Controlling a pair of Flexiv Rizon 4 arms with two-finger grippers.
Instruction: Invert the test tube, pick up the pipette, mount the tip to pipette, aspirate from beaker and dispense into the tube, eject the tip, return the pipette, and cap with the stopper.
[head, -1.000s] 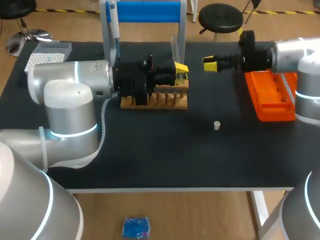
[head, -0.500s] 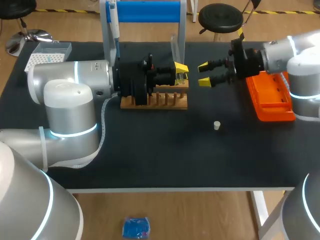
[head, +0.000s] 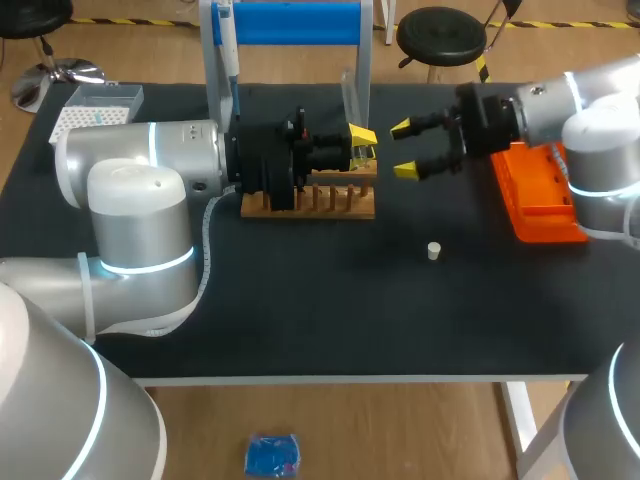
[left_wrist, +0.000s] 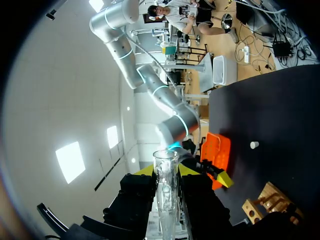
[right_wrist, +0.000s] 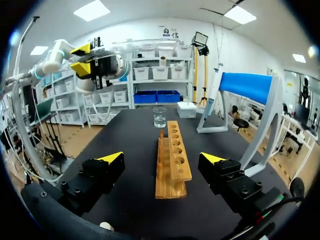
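My left gripper (head: 360, 143) hangs over the right end of the wooden rack (head: 310, 200), shut on a clear test tube (head: 349, 100) that stands up out of its fingers. The left wrist view shows the test tube (left_wrist: 165, 190) pinched between the yellow tips, open rim farthest from the gripper (left_wrist: 166, 171). My right gripper (head: 403, 150) is open and empty just right of the rack, pointing at it. In its own view the right gripper (right_wrist: 161, 158) frames the rack (right_wrist: 172, 157), with the beaker (right_wrist: 159, 116) beyond. The pipette (head: 228, 50) hangs on the blue stand (head: 295, 22). A white stopper (head: 434, 251) lies mid-table.
An orange tip box (head: 540, 190) sits at the right, behind my right gripper. A white tip rack (head: 95, 108) stands at the back left corner. My left arm's bulky body (head: 140, 190) covers the table's left half.
My right gripper has moved left from above the orange box towards the rack and rolled, its fingers now spread one above the other. My left arm and the tube have stayed still.
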